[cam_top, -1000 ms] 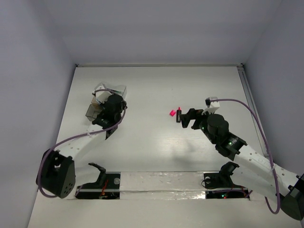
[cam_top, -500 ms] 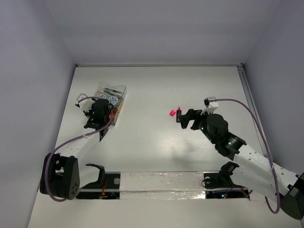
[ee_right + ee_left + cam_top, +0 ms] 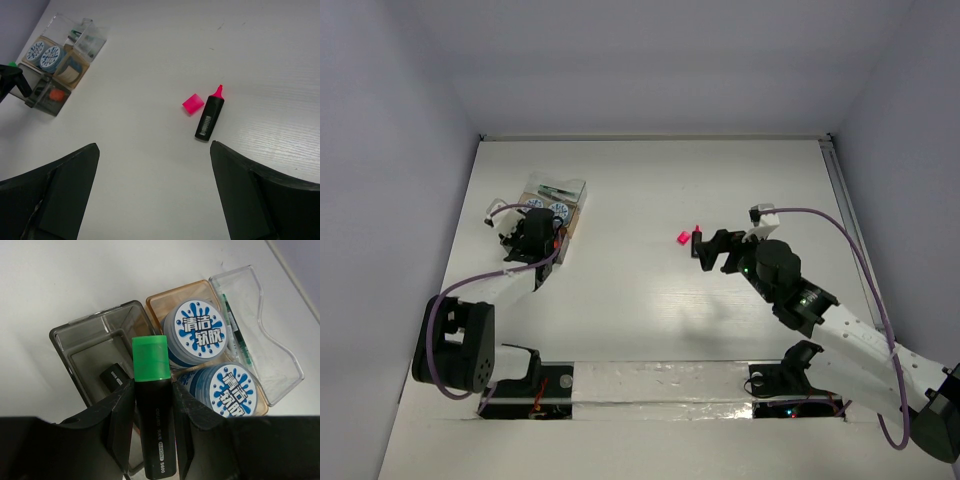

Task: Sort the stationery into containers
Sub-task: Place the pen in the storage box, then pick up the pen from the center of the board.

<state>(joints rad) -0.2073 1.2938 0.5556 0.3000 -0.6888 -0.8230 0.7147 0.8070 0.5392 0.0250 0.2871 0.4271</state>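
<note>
1. Left gripper (image 3: 151, 387) clamped on green-capped marker (image 3: 149, 357), cap pointing forward, over smoky grey box (image 3: 80, 335); marker's long axis looks roughly along the box's length.
2. Right gripper (image 3: 154, 146) wide open, empty. Pink marker (image 3: 210, 119) on counter (image 3: 150, 50) just ahead, tip pointing away, pink cap (image 3: 193, 103) beside it. Right arm nearer.

In the left wrist view, the upper disc (image 3: 195, 331) at centre right and the lower disc (image 3: 229, 391) at lower right each carry the white characters 清洁软胶 on a blue splash. The green-capped marker (image 3: 155, 432) at lower centre reads S600 near its bottom end, under finer print too small to read. The white label on the black marker (image 3: 115, 377) to its left is too small to be sure of. In the right wrist view, the pink marker (image 3: 209, 119) bears a white barcode-like label, illegible.
</note>
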